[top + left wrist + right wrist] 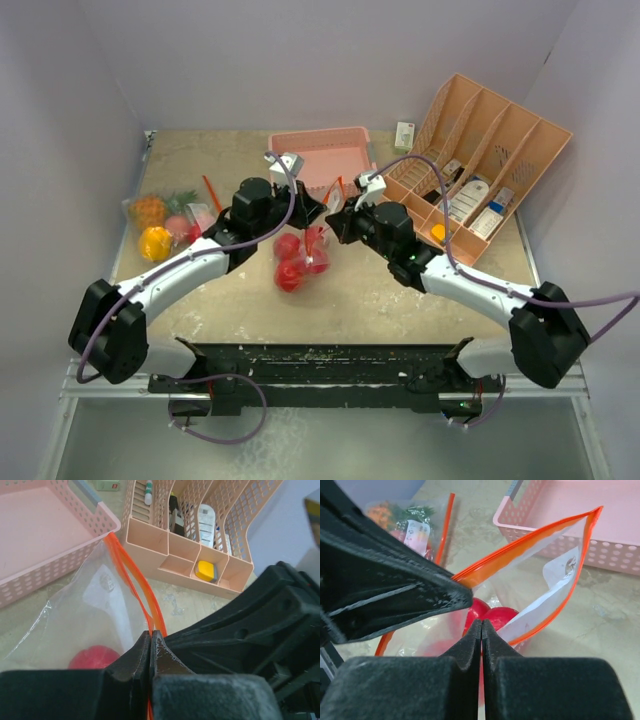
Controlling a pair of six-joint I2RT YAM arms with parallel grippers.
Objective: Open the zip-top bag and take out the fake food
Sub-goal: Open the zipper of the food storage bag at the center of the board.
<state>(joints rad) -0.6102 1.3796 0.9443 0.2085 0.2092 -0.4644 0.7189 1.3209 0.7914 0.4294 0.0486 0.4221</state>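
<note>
Orange zip strip (134, 582) on clear film: this is the zip-top bag (300, 258), held at the dial's centre in the top view, between my two wrists. Its mouth is parted, the two lips meeting again at the far corner. I cannot tell whether its bottom rests on the table (400, 300).

- **Left gripper (151, 642):** clamped on one lip, pads pressed together with orange showing between them.
- **Right gripper (481, 630):** pads together with an orange sliver between them. I judge it pinches the near lip, though most of the contact is hidden.
- **Fake food:** several red round fruits (492, 616) lie low in the bag, below the mouth. None is out yet.
- **Step in hand:** opening. The seal looks split along most of its length.
- **Next move, as I judge it:** draw my grips apart toward 9 and 3 o'clock to widen the mouth. Then free one gripper to reach in, or tip the bag. Letting go of a lip risks the film sagging shut.
- **Surroundings, from the bag:**
  - pink basket (320, 160) at 12 o'clock, near the far corner
  - small carton (404, 133) at 1 o'clock
  - peach organiser (520, 125) at 2 o'clock, holding white bottles (468, 198)
  - second bag (185, 215) at 9 o'clock, holding a pineapple (148, 210) and a yellow bell pepper (155, 243)
- **In the way:** my own wrists crowd the mouth, and the basket wall limits travel toward 12.
</note>
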